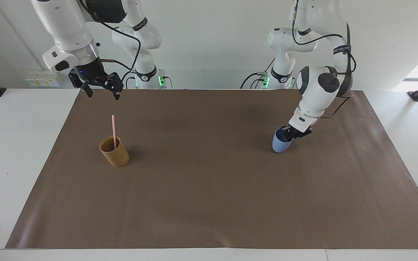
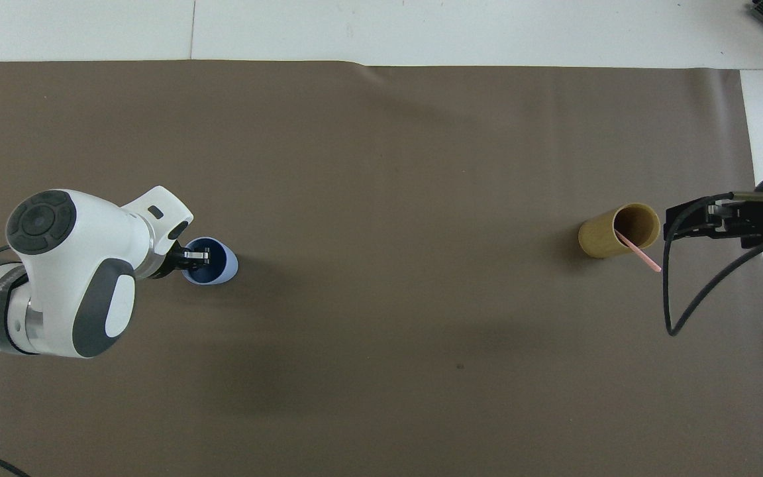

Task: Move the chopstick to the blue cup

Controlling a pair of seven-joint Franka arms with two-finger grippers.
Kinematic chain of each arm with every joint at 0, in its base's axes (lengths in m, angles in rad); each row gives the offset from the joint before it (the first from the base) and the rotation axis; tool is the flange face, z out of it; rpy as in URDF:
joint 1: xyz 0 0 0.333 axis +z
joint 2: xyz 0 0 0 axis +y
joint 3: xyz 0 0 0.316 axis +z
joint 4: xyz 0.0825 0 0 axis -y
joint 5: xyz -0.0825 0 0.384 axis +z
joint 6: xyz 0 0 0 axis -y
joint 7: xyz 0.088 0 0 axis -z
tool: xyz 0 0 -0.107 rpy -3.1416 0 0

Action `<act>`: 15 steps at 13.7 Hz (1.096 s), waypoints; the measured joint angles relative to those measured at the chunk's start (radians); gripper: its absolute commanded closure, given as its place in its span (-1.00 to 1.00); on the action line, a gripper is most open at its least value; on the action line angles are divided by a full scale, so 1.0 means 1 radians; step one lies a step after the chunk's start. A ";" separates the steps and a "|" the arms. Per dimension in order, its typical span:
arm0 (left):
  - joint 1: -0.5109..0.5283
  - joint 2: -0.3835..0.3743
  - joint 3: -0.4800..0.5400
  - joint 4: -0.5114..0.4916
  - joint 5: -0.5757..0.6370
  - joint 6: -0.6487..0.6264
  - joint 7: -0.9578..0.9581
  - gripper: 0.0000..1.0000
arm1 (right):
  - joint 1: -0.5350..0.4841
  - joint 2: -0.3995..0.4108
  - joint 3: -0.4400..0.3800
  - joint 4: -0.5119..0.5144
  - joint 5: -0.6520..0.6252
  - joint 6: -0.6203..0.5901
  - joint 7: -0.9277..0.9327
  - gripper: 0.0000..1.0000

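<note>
The blue cup (image 1: 279, 146) (image 2: 224, 265) stands on the brown mat toward the left arm's end of the table. My left gripper (image 1: 289, 134) (image 2: 197, 255) reaches down into its mouth and is shut on the rim at the side toward the left arm's end of the table. A pale pink chopstick (image 1: 113, 127) (image 2: 638, 252) stands leaning in the tan-brown cup (image 1: 115, 155) (image 2: 601, 238) toward the right arm's end. My right gripper (image 1: 101, 92) (image 2: 671, 227) hangs open in the air over the mat beside the tan cup, well above it and holding nothing.
A brown mat (image 1: 209, 203) covers most of the white table (image 1: 9, 152). Black cables hang from the right arm's wrist (image 2: 679, 291). Nothing else stands on the mat.
</note>
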 measured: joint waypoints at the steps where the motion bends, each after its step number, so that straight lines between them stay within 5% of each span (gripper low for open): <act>1: 0.000 0.000 0.000 0.030 0.005 -0.023 0.000 1.00 | 0.000 0.000 0.000 0.000 0.000 0.000 0.000 -1.00; 6: -0.098 0.001 -0.001 0.270 0.021 -0.252 -0.116 1.00 | 0.000 0.000 -0.001 -0.001 0.000 0.000 -0.001 -1.00; 10: -0.273 0.025 -0.004 0.307 0.042 -0.253 -0.266 1.00 | -0.004 -0.001 -0.007 -0.006 0.000 0.001 -0.019 -1.00; 15: -0.412 0.149 -0.006 0.368 0.041 -0.164 -0.373 1.00 | -0.010 -0.007 -0.008 -0.020 0.000 0.018 -0.021 -1.00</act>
